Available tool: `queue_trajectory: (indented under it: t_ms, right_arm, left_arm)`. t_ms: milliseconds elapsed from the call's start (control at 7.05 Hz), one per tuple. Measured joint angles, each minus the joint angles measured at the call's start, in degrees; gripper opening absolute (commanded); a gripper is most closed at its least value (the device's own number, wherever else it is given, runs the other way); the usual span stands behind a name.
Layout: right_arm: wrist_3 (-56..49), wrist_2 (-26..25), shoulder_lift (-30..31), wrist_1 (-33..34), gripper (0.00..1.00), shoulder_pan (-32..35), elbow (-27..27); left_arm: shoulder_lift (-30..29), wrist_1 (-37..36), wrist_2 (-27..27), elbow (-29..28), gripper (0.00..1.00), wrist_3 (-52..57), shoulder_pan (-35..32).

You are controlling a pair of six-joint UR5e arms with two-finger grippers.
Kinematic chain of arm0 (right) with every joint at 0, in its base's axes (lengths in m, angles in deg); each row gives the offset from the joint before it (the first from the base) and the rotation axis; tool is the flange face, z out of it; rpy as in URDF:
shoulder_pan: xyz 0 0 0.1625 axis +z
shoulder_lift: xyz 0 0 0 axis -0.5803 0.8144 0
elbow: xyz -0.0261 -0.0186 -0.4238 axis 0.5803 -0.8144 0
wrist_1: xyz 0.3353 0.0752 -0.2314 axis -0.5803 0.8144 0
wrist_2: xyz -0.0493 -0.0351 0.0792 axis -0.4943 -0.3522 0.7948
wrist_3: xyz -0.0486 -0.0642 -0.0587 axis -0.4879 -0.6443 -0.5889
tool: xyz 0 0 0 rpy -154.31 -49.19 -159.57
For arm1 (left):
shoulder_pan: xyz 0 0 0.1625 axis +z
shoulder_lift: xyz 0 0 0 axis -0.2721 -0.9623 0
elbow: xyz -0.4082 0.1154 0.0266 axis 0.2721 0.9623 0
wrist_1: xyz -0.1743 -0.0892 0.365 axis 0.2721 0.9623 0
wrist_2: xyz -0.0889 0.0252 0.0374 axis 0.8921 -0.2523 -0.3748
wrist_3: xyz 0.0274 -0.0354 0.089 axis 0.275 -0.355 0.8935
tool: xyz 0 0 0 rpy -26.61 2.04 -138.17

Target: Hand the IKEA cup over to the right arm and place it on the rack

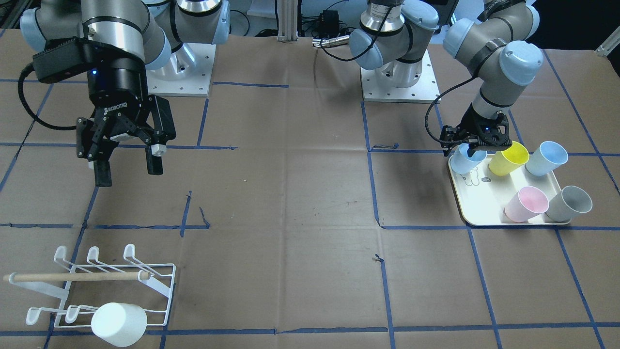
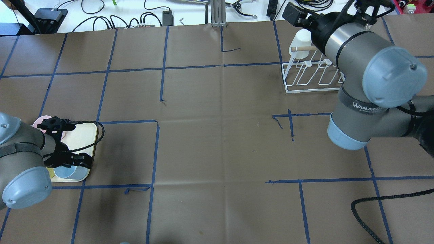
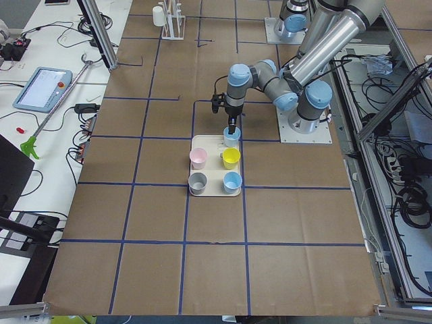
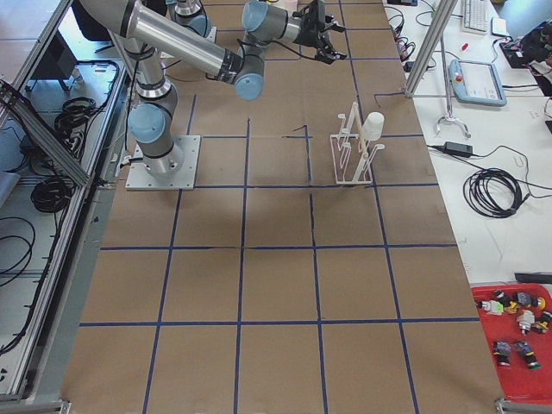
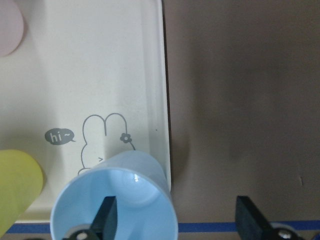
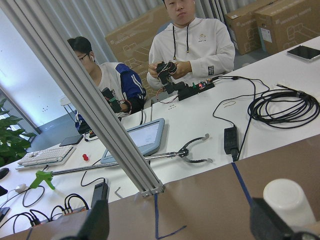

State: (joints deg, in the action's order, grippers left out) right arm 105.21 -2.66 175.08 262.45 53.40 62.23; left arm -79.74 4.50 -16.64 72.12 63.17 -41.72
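Observation:
A light-blue IKEA cup (image 5: pixel 115 205) stands upright at the corner of the cream tray (image 5: pixel 125 75). My left gripper (image 5: pixel 178 220) is open and low over it, one finger inside the cup, the other outside with a gap to the wall; the front-facing view shows the left gripper (image 1: pixel 473 149) and this cup (image 1: pixel 466 161) too. My right gripper (image 1: pixel 128 173) is open and empty, raised above the table, well apart from the white wire rack (image 1: pixel 109 286). A white cup (image 1: pixel 118 324) hangs on one of the rack's pegs.
The tray (image 1: pixel 484 208) also holds a yellow cup (image 1: pixel 508 157), another light-blue cup (image 1: pixel 546 157), a pink cup (image 1: pixel 525 203) and a grey cup (image 1: pixel 569 202), all near my left gripper. Two operators sit beyond the table's far edge in the right wrist view.

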Motion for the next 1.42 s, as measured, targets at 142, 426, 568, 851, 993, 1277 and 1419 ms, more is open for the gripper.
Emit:
queue_trajectory:
  t_ms: [142,426,568,851,993,1277,1419]
  right_arm:
    - [7.3,0.1,1.7,0.4,1.0,1.1,2.1]
    - [22.6,0.1,3.0,2.7,1.0,3.3,4.8]
    - [30.4,0.1,3.1,4.0,1.0,4.2,5.7]
    - [44.0,0.1,3.2,5.0,1.0,5.3,6.4]
    - [49.5,0.1,3.4,5.1,1.0,5.6,6.5]
    - [59.5,0.1,3.5,5.1,1.0,6.4,7.0]
    - [63.3,-0.2,3.5,4.8,1.0,6.8,7.4]
  left_arm:
    - [0.0,1.0,0.1,0.0,0.0,-0.3,0.0]
    - [0.0,2.2,0.2,-0.6,0.0,-0.5,0.2]
    - [0.0,4.0,0.1,-2.0,0.0,-0.3,0.2]
    - [0.4,10.1,-0.1,-6.8,0.0,-0.1,0.2]
    - [0.6,13.2,-0.2,-9.8,0.0,-0.1,0.2]
    - [0.2,23.4,0.0,-19.7,0.0,-0.4,0.0]
    - [-0.8,30.0,0.3,-26.6,0.0,-0.7,-0.1]
